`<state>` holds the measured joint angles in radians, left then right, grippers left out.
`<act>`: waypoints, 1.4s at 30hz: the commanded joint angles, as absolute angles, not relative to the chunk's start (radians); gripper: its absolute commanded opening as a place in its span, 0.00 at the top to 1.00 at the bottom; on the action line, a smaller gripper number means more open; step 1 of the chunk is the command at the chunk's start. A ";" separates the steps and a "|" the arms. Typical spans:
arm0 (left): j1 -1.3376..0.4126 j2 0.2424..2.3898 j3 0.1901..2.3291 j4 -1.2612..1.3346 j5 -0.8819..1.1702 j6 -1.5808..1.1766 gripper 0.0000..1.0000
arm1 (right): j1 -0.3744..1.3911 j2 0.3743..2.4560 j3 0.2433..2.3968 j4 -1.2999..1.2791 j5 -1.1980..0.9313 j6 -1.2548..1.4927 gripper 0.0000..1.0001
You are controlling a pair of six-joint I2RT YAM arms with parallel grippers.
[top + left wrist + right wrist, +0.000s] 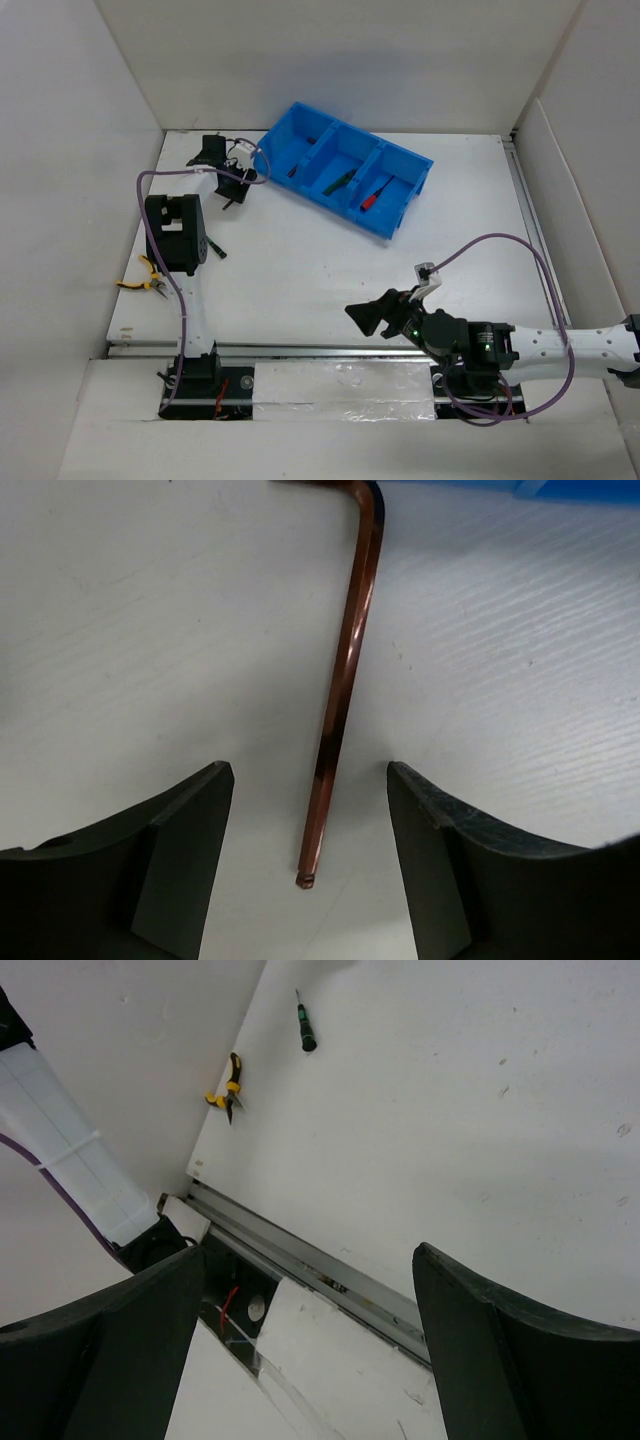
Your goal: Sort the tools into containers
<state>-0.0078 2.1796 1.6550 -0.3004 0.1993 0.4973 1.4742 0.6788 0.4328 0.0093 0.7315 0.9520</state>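
The blue three-compartment bin [405, 162] stands at the back centre. Its middle compartment holds a green-handled tool [340, 181], its right one a red-handled screwdriver [375, 196], and its left one a small dark tool [293, 170]. My left gripper [236, 188] is open just left of the bin. In the left wrist view a dark L-shaped hex key [340, 700] lies flat on the table between the open fingers [310, 770], untouched. My right gripper [365, 315] is open and empty at the near edge. Yellow-handled pliers [140, 281] and a green-handled screwdriver [215, 247] lie at the left.
White walls enclose the table on the left, back and right. A metal rail [330, 1275] runs along the near edge. The right wrist view shows the pliers [228, 1090] and the green screwdriver [303, 1025] far off. The bin's edge [500, 486] shows beyond the hex key.
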 commanded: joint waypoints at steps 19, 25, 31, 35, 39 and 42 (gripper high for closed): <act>-0.023 2.215 1.649 -0.357 0.229 0.525 1.00 | 1.483 0.614 0.416 0.057 0.693 0.936 0.13; -0.014 2.247 1.660 -0.383 0.239 0.508 1.00 | 1.483 0.580 0.405 0.055 0.672 0.934 0.13; -0.014 2.238 1.638 -0.373 0.233 0.500 0.84 | 1.483 0.543 0.399 0.031 0.667 0.937 0.14; -0.014 2.240 1.634 -0.374 0.233 0.503 0.66 | 1.483 0.499 0.388 0.025 0.673 0.945 0.14; -0.032 2.249 1.631 -0.379 0.206 0.508 0.72 | 1.483 0.480 0.382 0.025 0.673 0.942 0.15; -0.032 2.258 1.635 -0.391 0.206 0.508 0.93 | 1.483 0.476 0.382 0.023 0.669 0.943 0.15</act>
<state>-0.0254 2.2044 1.6752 -0.2966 0.2192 0.5022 1.4742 0.4854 0.3801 0.0074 0.6720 0.9455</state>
